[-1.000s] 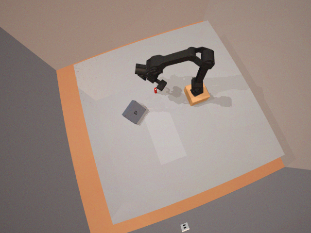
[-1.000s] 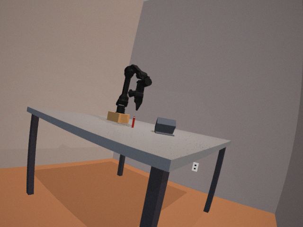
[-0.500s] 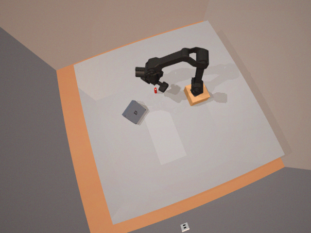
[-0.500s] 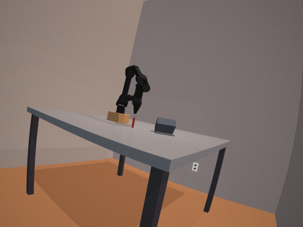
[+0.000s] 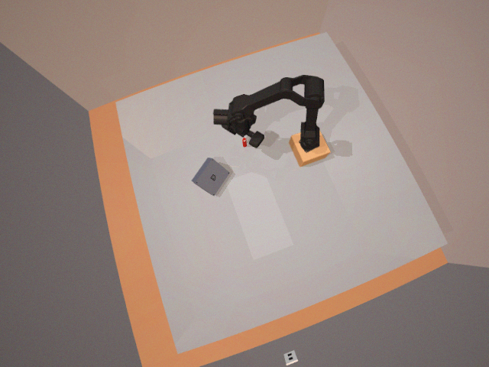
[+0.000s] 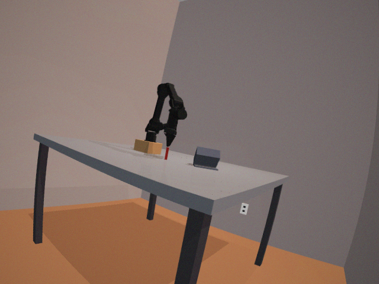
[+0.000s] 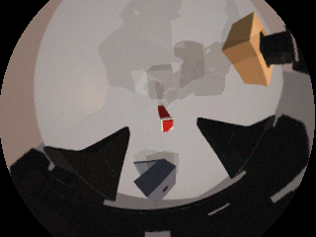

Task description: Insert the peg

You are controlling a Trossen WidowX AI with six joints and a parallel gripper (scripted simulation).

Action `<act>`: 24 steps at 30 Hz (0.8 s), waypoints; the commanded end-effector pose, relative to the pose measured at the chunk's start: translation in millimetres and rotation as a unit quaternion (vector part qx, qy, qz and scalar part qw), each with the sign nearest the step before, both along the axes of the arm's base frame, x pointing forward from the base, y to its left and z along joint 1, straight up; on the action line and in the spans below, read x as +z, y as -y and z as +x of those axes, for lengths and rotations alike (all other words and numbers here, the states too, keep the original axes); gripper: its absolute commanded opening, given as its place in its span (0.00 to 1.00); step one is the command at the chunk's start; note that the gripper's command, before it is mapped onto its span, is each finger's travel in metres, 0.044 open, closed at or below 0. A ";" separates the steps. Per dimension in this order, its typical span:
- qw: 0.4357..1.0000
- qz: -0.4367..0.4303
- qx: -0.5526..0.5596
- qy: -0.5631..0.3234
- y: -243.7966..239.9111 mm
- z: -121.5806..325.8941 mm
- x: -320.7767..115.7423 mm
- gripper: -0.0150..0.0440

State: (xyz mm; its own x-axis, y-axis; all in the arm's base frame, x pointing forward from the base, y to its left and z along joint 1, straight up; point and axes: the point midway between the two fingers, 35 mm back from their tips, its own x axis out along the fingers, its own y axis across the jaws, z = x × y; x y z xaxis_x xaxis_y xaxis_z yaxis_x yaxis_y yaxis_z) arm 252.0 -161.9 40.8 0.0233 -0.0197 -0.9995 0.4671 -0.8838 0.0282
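Observation:
The red peg (image 5: 244, 142) (image 6: 166, 153) (image 7: 167, 124) stands upright on the table. Its top has a pale rim and looks angular, with flat sides. My gripper (image 6: 168, 145) (image 7: 164, 125) is wide open and empty, pointing down just above the peg. In the wrist view the peg's top shows between the two fingertips, a little nearer the right one. The grey-blue sloped panel (image 5: 203, 180) (image 6: 206, 159) (image 7: 152, 190) stands apart from the peg. Its small angular hole (image 5: 213, 177) (image 7: 165, 189) is dark and shows in the top view and the wrist view; it cannot be made out in the exterior view.
The orange base block (image 5: 309, 156) (image 6: 147, 147) (image 7: 244, 56) carries the arm, on the opposite side of the peg from the panel. The table top (image 5: 335, 237) (image 6: 122, 161) extends around them. Arm shadows fall near the peg.

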 end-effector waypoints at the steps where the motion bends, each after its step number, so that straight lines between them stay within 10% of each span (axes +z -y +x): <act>1: 1.000 0.003 -0.002 0.000 -1.0 -0.5 -7.6 1.00; 24: 1.000 0.001 0.000 -0.001 -0.7 -1.4 -35.2 0.91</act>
